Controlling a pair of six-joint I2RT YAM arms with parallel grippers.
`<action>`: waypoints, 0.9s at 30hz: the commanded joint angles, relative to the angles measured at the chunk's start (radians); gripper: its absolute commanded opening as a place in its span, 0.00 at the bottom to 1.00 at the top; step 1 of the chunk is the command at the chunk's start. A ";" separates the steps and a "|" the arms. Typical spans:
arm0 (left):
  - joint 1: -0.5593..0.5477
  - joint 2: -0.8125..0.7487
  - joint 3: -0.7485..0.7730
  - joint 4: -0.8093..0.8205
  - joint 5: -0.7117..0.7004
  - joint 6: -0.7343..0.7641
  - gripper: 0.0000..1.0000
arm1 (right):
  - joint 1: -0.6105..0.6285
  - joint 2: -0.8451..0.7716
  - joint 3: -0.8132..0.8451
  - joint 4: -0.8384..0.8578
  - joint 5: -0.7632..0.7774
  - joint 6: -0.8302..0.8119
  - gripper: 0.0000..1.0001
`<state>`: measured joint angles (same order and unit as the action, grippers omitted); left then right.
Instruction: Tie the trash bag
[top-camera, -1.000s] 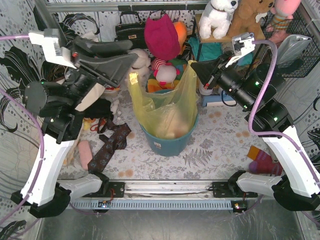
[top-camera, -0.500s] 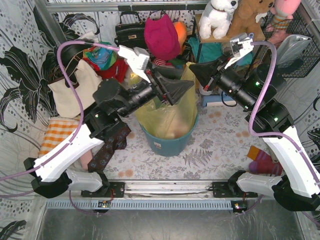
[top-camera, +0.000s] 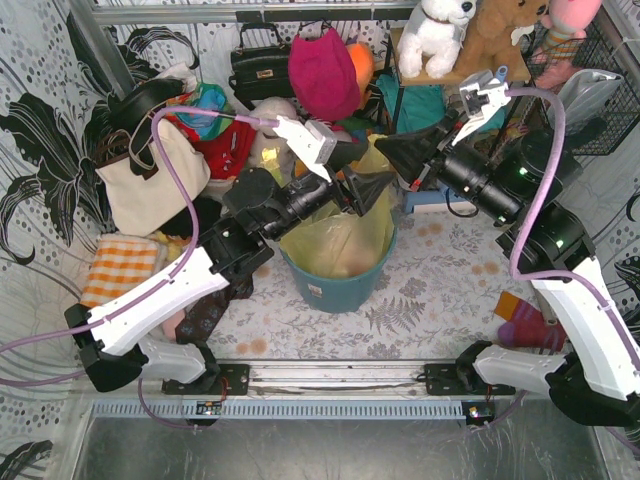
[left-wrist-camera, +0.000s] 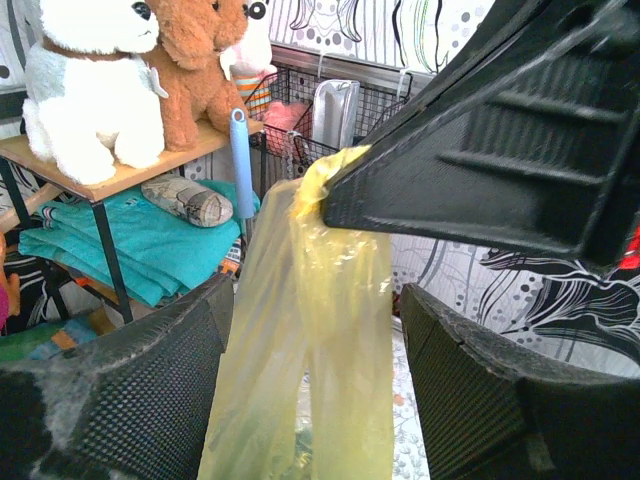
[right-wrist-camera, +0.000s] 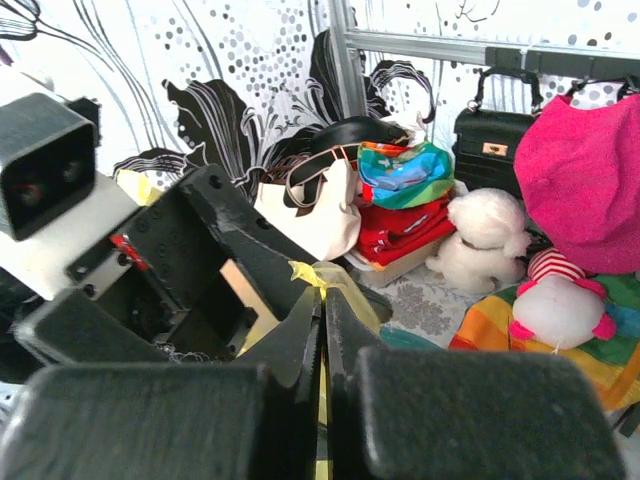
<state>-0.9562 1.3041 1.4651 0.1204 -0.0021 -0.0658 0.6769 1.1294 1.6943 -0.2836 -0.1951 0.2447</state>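
The trash bag (top-camera: 335, 240), thin yellow-green plastic, sits in a teal bucket (top-camera: 335, 290) at the table's middle. One part of its rim is pulled up into a strip (left-wrist-camera: 310, 380). My right gripper (top-camera: 383, 148) is shut on the top of that strip, and a yellow tip pokes out above its closed fingers (right-wrist-camera: 322, 290). My left gripper (left-wrist-camera: 315, 300) is open, one finger on each side of the hanging strip just below the right gripper, and neither finger presses the plastic. In the top view my left gripper (top-camera: 380, 188) reaches in from the left over the bucket.
A cream tote (top-camera: 150, 190) with dark straps stands at the left, with folded clothes (top-camera: 215, 140) beside it. Plush toys (top-camera: 440, 35) sit on a small shelf at the back right. Socks (top-camera: 525, 325) lie on the right. A dark cloth (top-camera: 215, 300) lies left of the bucket.
My left arm has swung from the far left to the centre, and its open fingers now straddle the raised strip. The right gripper has kept its grip and shifted slightly left.
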 joint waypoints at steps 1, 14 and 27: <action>-0.007 -0.008 -0.047 0.177 0.016 0.106 0.75 | 0.003 -0.032 0.016 0.026 -0.070 -0.004 0.00; 0.014 -0.035 -0.172 0.460 0.150 0.102 0.72 | 0.003 -0.054 -0.018 0.007 -0.106 -0.004 0.00; 0.015 -0.037 -0.169 0.439 0.170 0.094 0.41 | 0.003 -0.052 -0.030 0.011 -0.118 0.003 0.00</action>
<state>-0.9470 1.2736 1.2949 0.5194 0.1619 0.0299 0.6769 1.0863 1.6657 -0.2890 -0.2932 0.2451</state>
